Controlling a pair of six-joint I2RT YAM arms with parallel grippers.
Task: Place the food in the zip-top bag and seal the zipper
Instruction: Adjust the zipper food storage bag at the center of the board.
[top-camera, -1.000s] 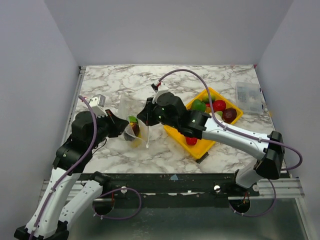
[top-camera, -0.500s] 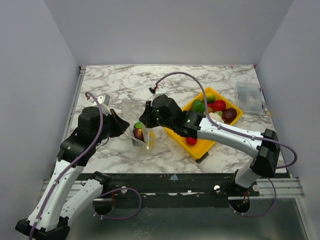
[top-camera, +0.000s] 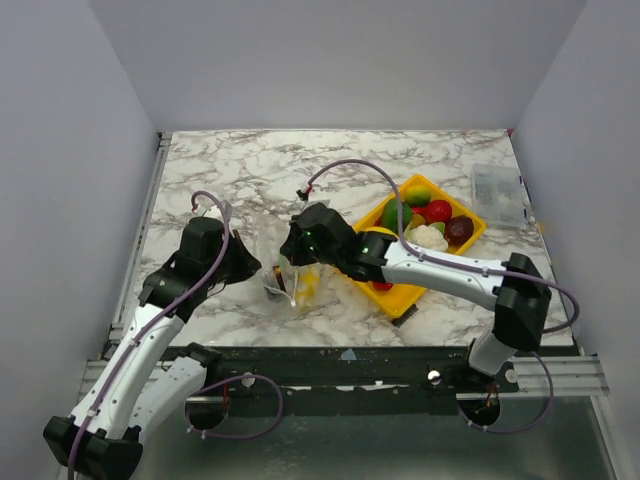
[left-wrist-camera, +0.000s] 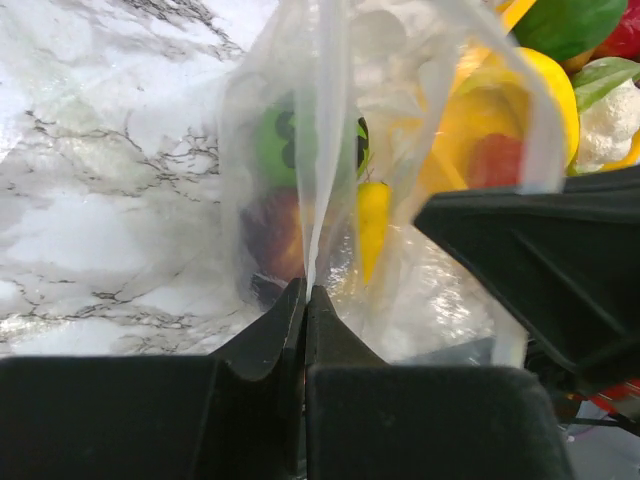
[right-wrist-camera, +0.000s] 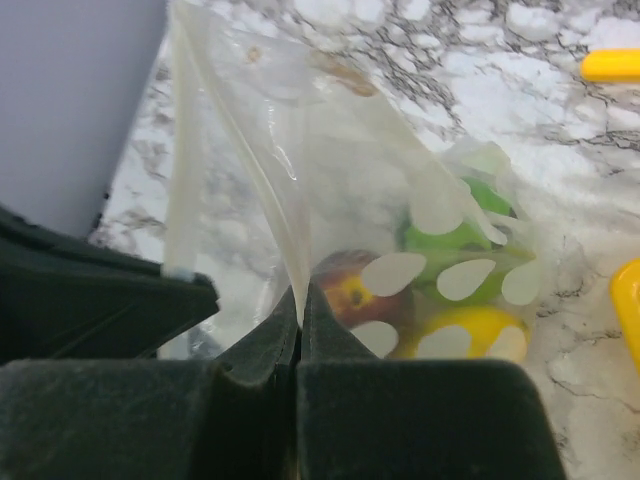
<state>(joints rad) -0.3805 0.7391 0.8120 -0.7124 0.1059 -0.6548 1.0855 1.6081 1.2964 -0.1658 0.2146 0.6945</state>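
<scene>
Near the front of the marble table (top-camera: 250, 170), between the two arms, we see the zip-top bag (top-camera: 272, 262) held upright. The left gripper (left-wrist-camera: 305, 297) has its fingers pressed fully together, pinching a fold of the bag's clear film. The right gripper (right-wrist-camera: 299, 300) is likewise clamped tight on a fold of the film, from the opposite side. Through the film we see food (left-wrist-camera: 275, 235): a green piece (right-wrist-camera: 455, 238), a dark red piece (right-wrist-camera: 345, 288) and a yellow piece (right-wrist-camera: 455, 340), bunched low in the bag. A thicker band, the zipper strip (right-wrist-camera: 180, 170), runs along one bag edge; we cannot tell whether it is sealed. The film is printed with pale rounded dots (right-wrist-camera: 392, 272). More food lies in the yellow tray (top-camera: 405, 293) just right of the right gripper: a green pepper (top-camera: 397, 212), a red piece (top-camera: 438, 210), a cauliflower (top-camera: 430, 238) and a dark purple piece (top-camera: 459, 230). A small clear box (top-camera: 498, 188) stands at the far right; any label on it is too small to read
</scene>
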